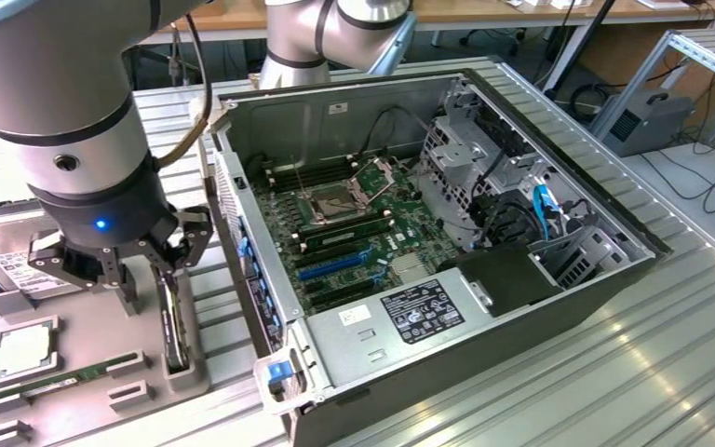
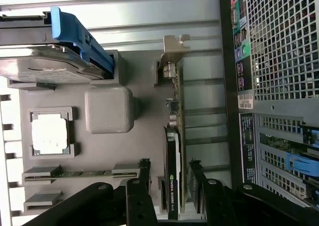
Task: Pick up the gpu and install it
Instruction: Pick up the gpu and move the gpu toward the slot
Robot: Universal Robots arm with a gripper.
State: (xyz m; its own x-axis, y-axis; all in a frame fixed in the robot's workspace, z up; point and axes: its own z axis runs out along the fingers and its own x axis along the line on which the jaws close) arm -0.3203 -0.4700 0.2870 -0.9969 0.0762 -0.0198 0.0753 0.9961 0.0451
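the gpu stands on its long edge in a narrow slot of the grey parts tray, at the side of the tray nearest the open computer case. in the wrist view the gpu shows as a thin dark board seen edge-on, with white lettering on its black cooler and its pale metal bracket at the end away from the claw.

the gripper is low over the tray, right at the card. in the wrist view the gripper has its two black fingers set one on each side of the card, and a strip of grey tray shows between each finger and the board. so the claw is partly open, straddling the gpu without closing on it, and has nothing in its hold.

further out on the same tray lie a square cpu in its own recess, a narrow green memory stick in a long holder, a plain grey block and a silver hard drive with a blue caddy beside it.

the case lies on its side on the slatted metal table, at the exterior view's right of the tray, with its side panel off. inside it the green motherboard faces up, and a blue expansion slot sits near the power supply with its white label. the rear grille of the case lies just beside the gpu's slot in the wrist view.
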